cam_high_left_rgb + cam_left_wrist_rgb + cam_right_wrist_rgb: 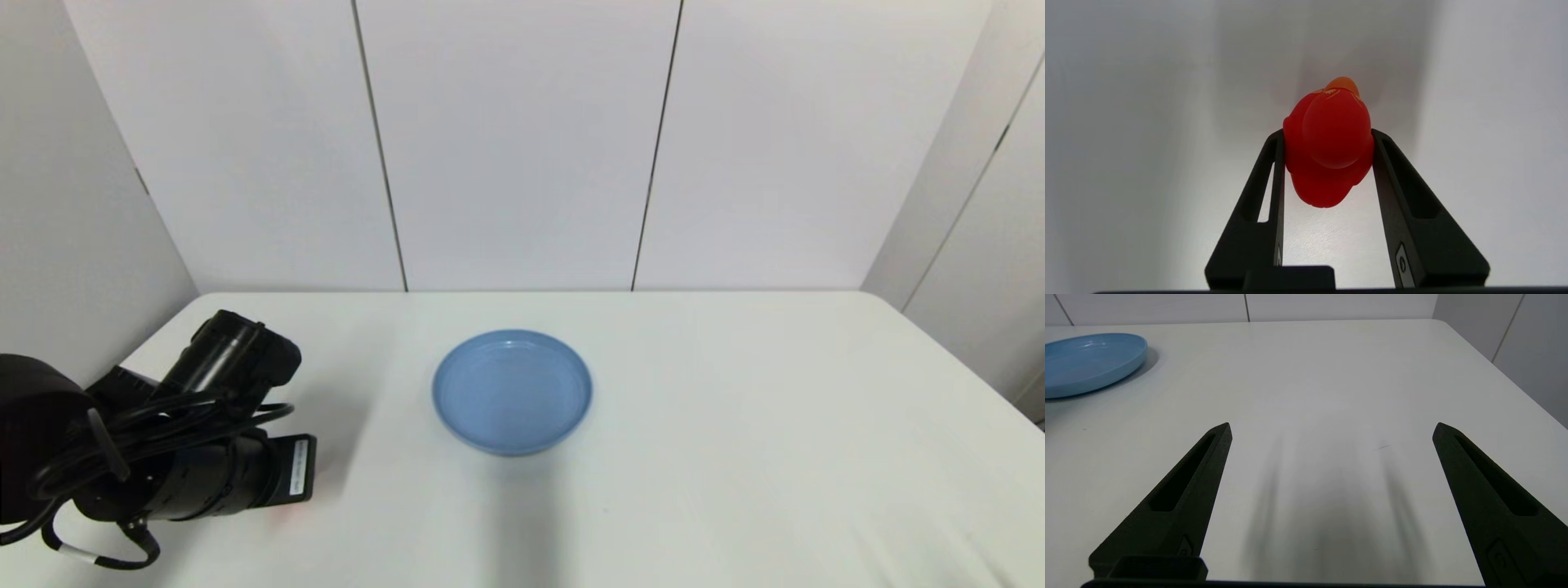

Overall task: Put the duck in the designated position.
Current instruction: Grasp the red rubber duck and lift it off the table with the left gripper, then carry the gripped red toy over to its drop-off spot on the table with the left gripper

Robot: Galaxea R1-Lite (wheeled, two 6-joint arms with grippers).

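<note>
Slippage is our worry: left tool point(1327, 136) pinches the round duck point(1327, 151) by its sides; right tool point(1331, 428) idles spread, above the bench point(1331, 375).

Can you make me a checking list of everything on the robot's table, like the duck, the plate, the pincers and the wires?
Surface: white table, bare around the plate.
Job's things: red duck sits between the left pincer's fingers; its beak points away from the wrist camera. Blue plate sits mid-table with nothing in it.
Clutter: nothing seen.
Pincers: left pincer shut on the duck, low at the table's left side. Right pincer open, over bare table, holding nothing.
Cables: black cables looped on the left arm.
Surroundings: white panelled walls.
</note>
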